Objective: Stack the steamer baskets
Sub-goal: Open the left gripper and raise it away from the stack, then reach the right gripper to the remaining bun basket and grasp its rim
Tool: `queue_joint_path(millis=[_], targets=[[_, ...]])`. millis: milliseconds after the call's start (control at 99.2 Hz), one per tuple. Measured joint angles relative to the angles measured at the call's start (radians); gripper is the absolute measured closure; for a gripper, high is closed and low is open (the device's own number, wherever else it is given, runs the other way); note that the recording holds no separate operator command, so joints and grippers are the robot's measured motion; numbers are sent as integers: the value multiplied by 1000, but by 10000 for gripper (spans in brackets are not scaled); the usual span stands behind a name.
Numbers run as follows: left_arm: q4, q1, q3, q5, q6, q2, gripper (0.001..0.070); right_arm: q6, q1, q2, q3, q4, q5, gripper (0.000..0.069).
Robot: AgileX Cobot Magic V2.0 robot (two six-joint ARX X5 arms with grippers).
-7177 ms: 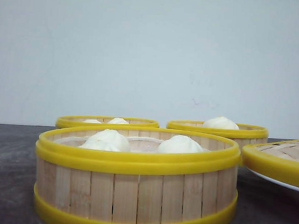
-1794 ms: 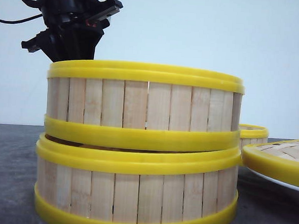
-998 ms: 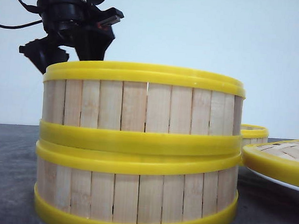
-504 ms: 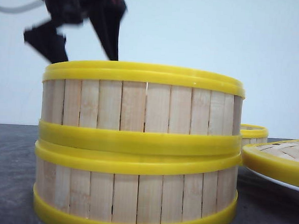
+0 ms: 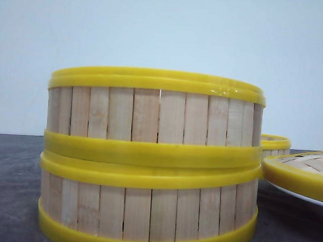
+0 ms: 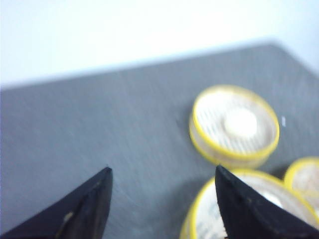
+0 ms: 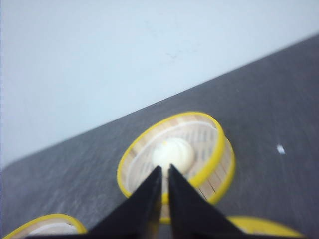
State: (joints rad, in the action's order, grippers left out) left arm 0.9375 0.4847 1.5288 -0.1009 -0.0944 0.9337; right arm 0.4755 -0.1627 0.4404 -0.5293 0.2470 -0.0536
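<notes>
Two steamer baskets stand stacked close in front of me, the upper basket (image 5: 153, 115) resting squarely on the lower basket (image 5: 148, 208). A third steamer basket (image 5: 275, 143) peeks out behind them to the right. It shows in the left wrist view as a single basket (image 6: 234, 124) holding one bun, with the stack's top (image 6: 246, 211) nearer. My left gripper (image 6: 163, 172) hangs open and empty high above the table beside the stack. My right gripper (image 7: 165, 169) is shut on nothing, above the single basket (image 7: 219, 149). Neither gripper shows in the front view.
A yellow-rimmed woven lid (image 5: 304, 171) lies on a white plate (image 5: 305, 198) at the right, close to the stack. A white bun (image 7: 172, 152) sits in the single basket. The dark grey table (image 6: 99, 129) meets a pale wall behind.
The left arm, which stood behind the upper basket's left rim, has risen out of the front view. The upper basket stays settled on the lower one.
</notes>
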Motion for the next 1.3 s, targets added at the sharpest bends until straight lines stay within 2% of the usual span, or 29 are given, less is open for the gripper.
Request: queue_joint_path(millis=[91,151,262,393,544,655,907,958,1129,1300], targets=[[-2,0,0,-55,5,-72,326,-74,0,267,-225,138,1,391],[-3,0,0,-70,14,-101,326,-137,7,450,-396,254,1,319],[9,0,0,-85,24,-137,326,-241,28,777,-704,450,2,281],[73,0,0,-116,27,-163,326,-282,40,1080,-983,586,2,281],[153,0,0,-136,28,-168,326,-288,46,1312,-1147,661,2,307],[167,0,0,-136,28,-167,326,-285,45,1410,-1153,697,2,350],[167,0,0,-136,28,-168,326,-269,46,1526,-1152,732,2,375],[167,0,0,-136,28,-168,326,-264,46,1535,-1152,727,1,410],[169,0,0,-136,28,-168,326,-256,45,1556,-1152,721,0,598],[173,0,0,-136,28,-168,326,-230,45,1559,-1153,708,1,642]])
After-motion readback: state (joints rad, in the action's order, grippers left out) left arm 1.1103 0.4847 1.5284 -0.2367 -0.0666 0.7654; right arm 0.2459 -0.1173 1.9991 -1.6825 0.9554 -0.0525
